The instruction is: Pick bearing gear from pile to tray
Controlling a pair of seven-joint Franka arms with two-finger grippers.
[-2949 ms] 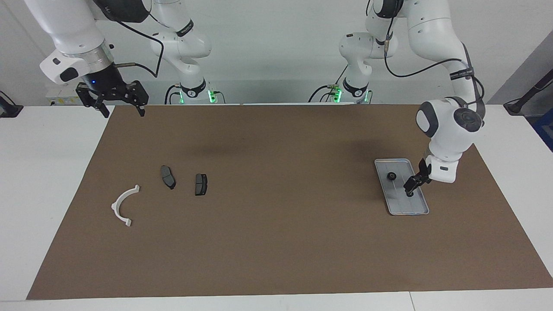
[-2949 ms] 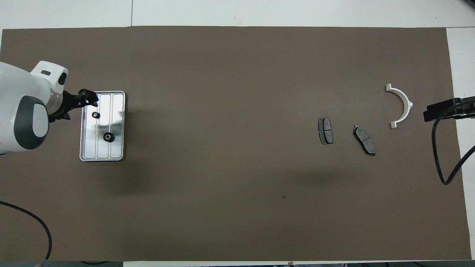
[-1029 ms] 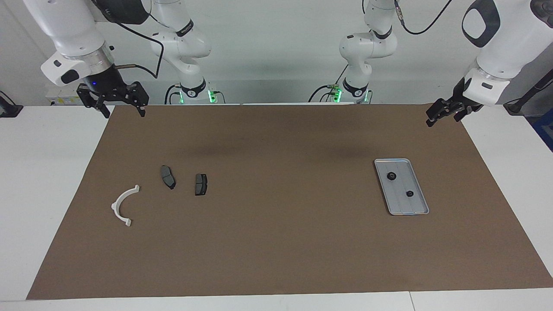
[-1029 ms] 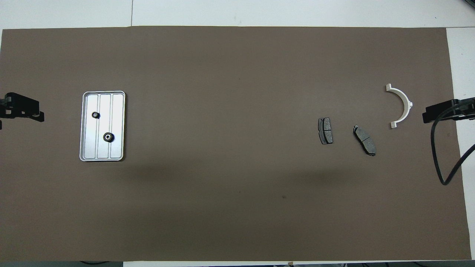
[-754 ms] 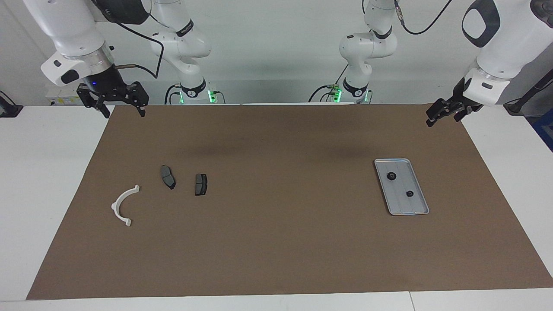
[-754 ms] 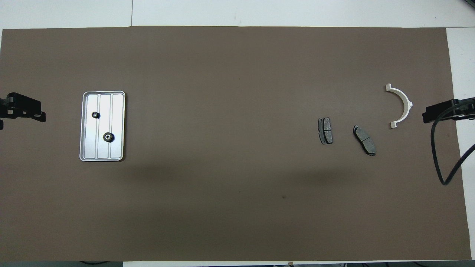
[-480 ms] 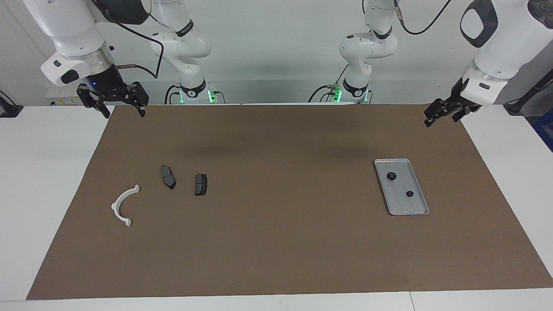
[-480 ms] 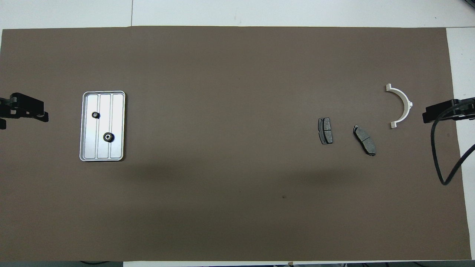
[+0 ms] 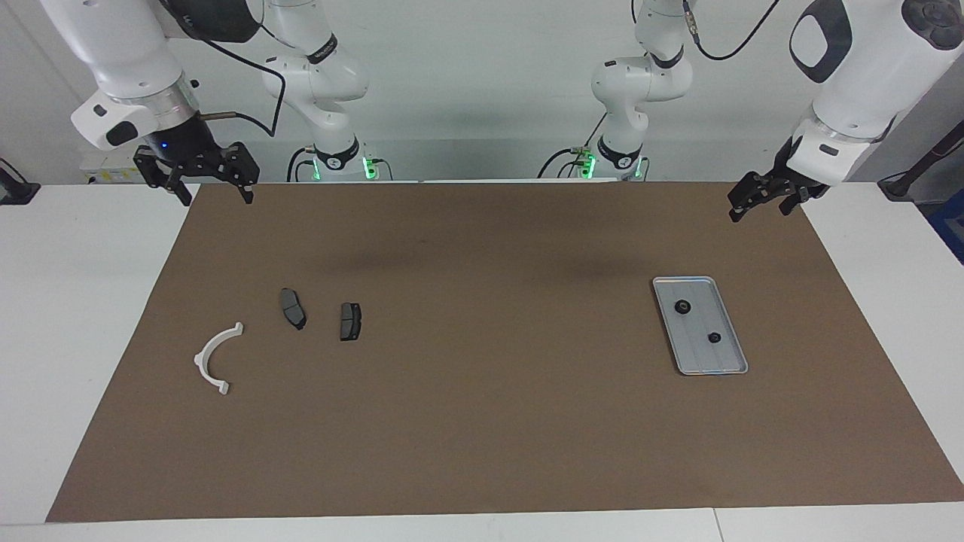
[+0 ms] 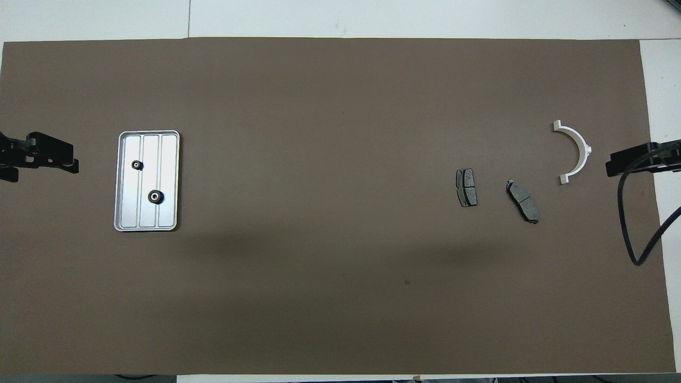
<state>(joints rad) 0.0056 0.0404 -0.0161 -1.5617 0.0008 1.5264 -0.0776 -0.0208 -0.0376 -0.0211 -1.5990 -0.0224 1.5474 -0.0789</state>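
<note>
The silver tray (image 9: pixel 697 355) lies on the brown mat toward the left arm's end; it also shows in the overhead view (image 10: pixel 167 159). Two small black round gears (image 9: pixel 683 306) (image 9: pixel 714 337) lie in it, also seen from above (image 10: pixel 155 197) (image 10: pixel 137 165). The pile at the right arm's end holds a white curved bracket (image 9: pixel 202 360) (image 10: pixel 585 149) and two dark brake pads (image 9: pixel 293 308) (image 9: pixel 350 321). My left gripper (image 9: pixel 759 203) (image 10: pixel 45 156) hangs open and empty, raised over the mat's edge. My right gripper (image 9: pixel 216 190) (image 10: pixel 638 158) waits open, raised over the mat's edge.
The brown mat (image 9: pixel 482 421) covers most of the white table (image 9: pixel 68 301). The right arm's black cable (image 10: pixel 628 223) hangs over the mat's edge near the bracket. The arms' bases stand at the robots' edge of the table.
My left gripper let go of the smaller gear in the tray, rose away from it, and now drifts slightly toward the table's middle. The right arm has not moved.
</note>
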